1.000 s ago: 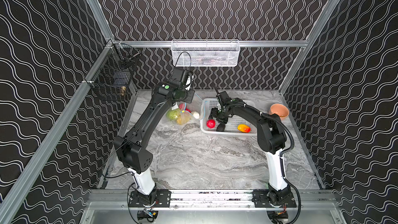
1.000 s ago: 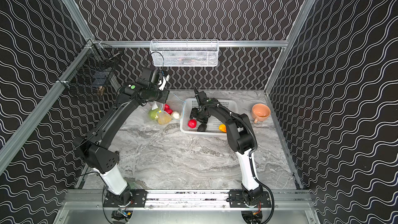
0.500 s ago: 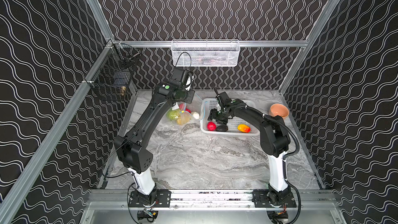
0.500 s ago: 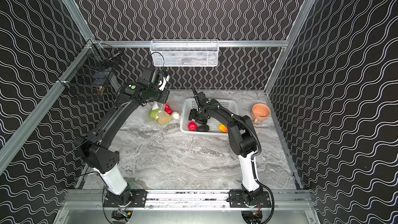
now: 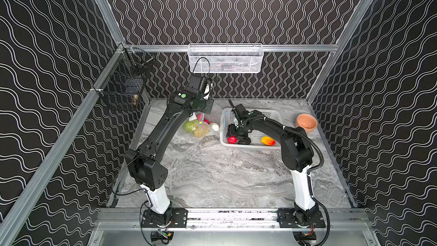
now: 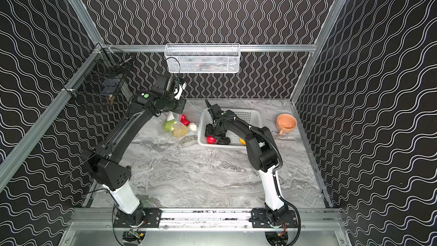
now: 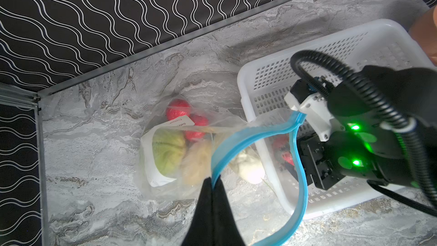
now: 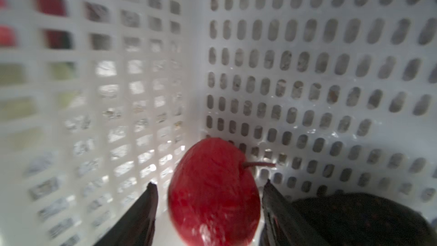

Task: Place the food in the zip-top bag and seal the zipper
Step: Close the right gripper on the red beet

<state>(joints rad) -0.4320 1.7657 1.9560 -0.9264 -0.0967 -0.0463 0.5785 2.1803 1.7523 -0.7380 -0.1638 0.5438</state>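
— Clear, flimsy plastic: where is the zip-top bag [image 5: 201,130] lying in a top view?
— It is sagging on the marbled table [image 5: 212,173], just beside the white perforated basket [image 5: 250,147]. A ribbed green melon [image 5: 190,126], a yellow lemon [image 5: 199,133] and a pale radish [image 5: 214,126] are showing through it.
— And from the left wrist?
— My left pincer [image 7: 212,184] is pinching the light-blue zipper [image 7: 250,137], both black fingers pressed together. The strip is looping wide open.
— From the right wrist?
— My right pincer [image 8: 210,184] is standing open. Its fingers are flanking a glossy red fruit [image 8: 212,192], not clamped on it, on the basket's slotted floor. A dark, dimpled avocado [image 8: 343,218] is lying just beside.
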